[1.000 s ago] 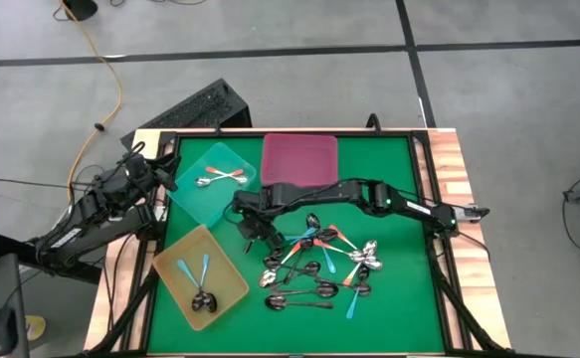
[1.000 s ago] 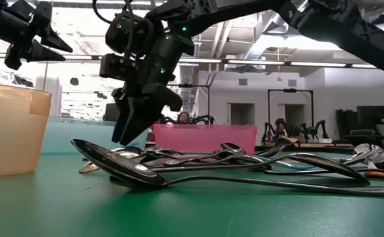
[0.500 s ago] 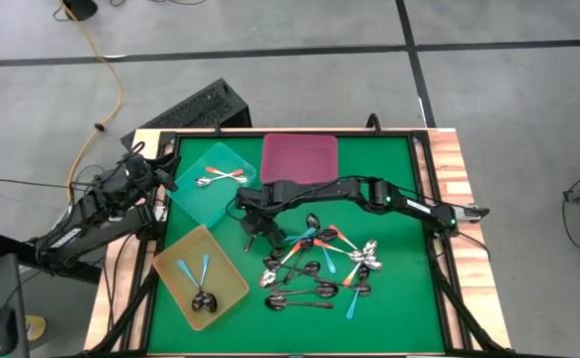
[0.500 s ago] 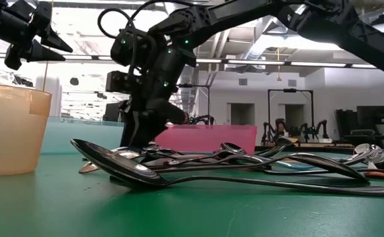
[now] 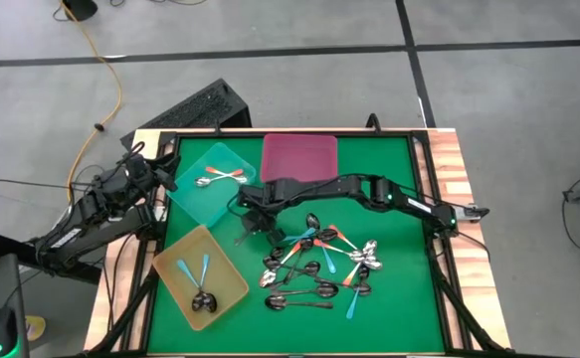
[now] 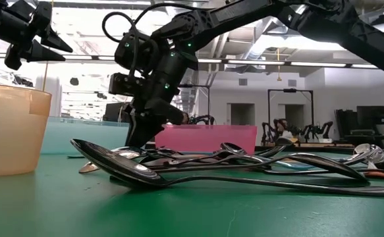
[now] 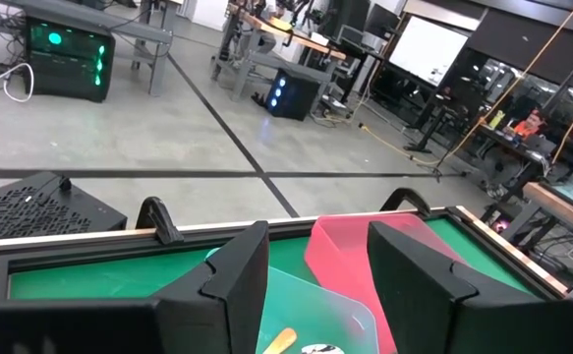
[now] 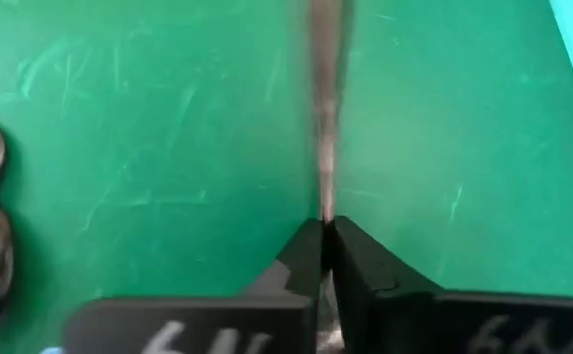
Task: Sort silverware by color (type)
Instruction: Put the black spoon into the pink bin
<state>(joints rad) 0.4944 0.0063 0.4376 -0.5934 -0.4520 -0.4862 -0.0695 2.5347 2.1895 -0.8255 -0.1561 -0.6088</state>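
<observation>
Silverware lies in a loose pile (image 5: 319, 268) on the green mat: spoons with blue, orange-red and dark handles. My right gripper (image 8: 323, 228) is down at the mat left of the pile (image 5: 247, 231), shut on a thin dark metal spoon handle (image 8: 323, 118). The spoon's bowl is out of the wrist view. Two orange-handled spoons (image 5: 222, 178) lie in the teal tray (image 5: 195, 199). Blue-handled spoons (image 5: 196, 270) lie in the yellow tray (image 5: 232, 293). My left gripper (image 7: 315, 285) waits open above the table's far left corner, nothing between its fingers. My right gripper pinches the dark spoon's thin handle (image 8: 324, 202) between its two fingertips. The fingers come from above, slanting down toward the table's left, in line with the handle. The handle runs on past the fingertips, low over the mat; its bowl end is outside the frame.
The pink tray (image 5: 299, 159) stands at the far middle with nothing in it. In the low view the spoon pile (image 6: 231, 164) spreads across the mat in front of the pink tray (image 6: 205, 138). Green mat lies bare along the near edge (image 5: 299, 333).
My right gripper has sunk to the mat and shifted a little toward the table's right edge. Its fingers stood apart before and have shut on the spoon handle. The pile and trays have kept still.
</observation>
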